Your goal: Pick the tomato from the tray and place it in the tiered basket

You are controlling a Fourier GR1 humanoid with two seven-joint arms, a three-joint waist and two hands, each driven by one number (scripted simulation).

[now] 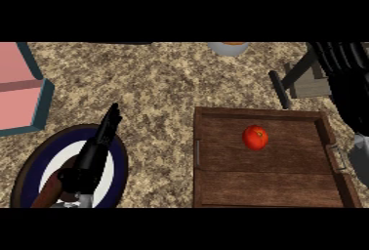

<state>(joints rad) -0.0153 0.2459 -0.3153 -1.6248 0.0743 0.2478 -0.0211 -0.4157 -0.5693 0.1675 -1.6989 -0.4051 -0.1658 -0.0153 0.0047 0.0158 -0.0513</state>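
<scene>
A red tomato (255, 137) lies on the wooden tray (216, 185), in its far half and a little left of centre. The tiered basket (306, 80), with black posts and a grey shelf, stands just beyond the tray's far right corner. My left hand (93, 156) is open over a blue-rimmed plate left of the tray, its straight fingers pointing away. My right hand (352, 93) rests open at the right edge, fingers up, beside the basket and to the right of the tray. Neither hand touches the tomato.
The blue-rimmed plate (115, 185) with a white centre sits at the lower left, a brown item (45, 194) on it. A pink box with teal sides (18, 93) stands at the far left. A pale cup (229, 47) shows at the back edge.
</scene>
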